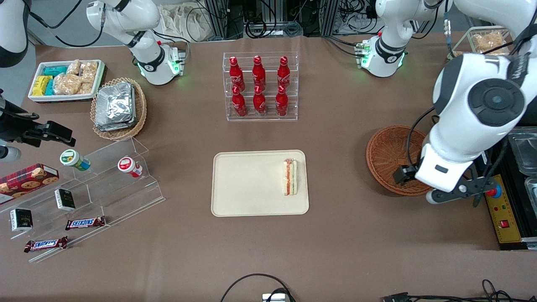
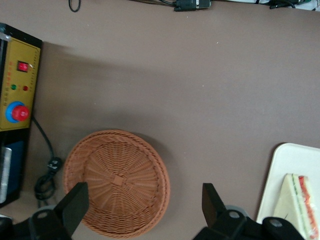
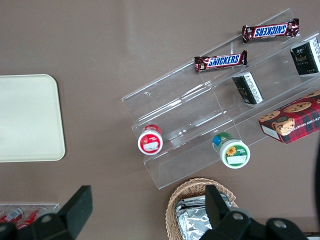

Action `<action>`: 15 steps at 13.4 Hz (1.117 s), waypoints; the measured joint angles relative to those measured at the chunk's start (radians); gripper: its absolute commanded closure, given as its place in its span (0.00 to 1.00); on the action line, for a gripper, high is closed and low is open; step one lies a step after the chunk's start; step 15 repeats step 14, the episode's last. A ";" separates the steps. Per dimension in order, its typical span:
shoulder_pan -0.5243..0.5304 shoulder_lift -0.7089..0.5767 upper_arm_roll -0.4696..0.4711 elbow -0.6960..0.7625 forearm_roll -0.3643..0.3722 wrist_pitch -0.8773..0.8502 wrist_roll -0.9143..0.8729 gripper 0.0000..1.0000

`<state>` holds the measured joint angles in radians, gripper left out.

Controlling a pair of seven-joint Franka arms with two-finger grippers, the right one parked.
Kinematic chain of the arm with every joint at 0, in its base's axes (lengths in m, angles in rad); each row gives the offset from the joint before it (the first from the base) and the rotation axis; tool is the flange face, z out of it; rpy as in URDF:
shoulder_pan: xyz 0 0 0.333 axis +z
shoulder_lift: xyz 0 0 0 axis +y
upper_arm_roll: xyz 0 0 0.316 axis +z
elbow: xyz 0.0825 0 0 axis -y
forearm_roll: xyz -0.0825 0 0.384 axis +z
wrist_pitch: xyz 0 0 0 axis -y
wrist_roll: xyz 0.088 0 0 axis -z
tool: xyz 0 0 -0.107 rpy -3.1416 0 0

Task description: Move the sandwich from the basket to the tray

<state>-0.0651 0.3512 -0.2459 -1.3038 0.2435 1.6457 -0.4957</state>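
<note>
Bright even overhead light, soft shadows, sharp focus, slight foil glare

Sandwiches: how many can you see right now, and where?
1. The sandwich lies on the tray. The basket is empty, with the open gripper above it.

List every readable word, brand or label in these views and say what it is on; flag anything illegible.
"SNICKERS": two brown candy bars on the clear acrylic step shelf.
Red bottles' white script: too small to read.
Red plaid cookie box, black cartons, round jar lids: print illegible.
The open gripper, above the empty reddish-brown wicker basket, carries no text.
</note>
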 measured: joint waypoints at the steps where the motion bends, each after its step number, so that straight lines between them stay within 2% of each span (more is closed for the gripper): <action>1: 0.002 -0.018 0.004 -0.001 0.000 -0.013 0.035 0.00; 3: 0.002 -0.067 0.031 -0.017 -0.012 -0.039 0.106 0.00; 7: 0.005 -0.212 0.136 -0.103 -0.127 -0.067 0.287 0.00; 11: 0.042 -0.320 0.147 -0.177 -0.212 -0.115 0.384 0.00; 15: 0.058 -0.360 0.147 -0.209 -0.228 -0.137 0.401 0.00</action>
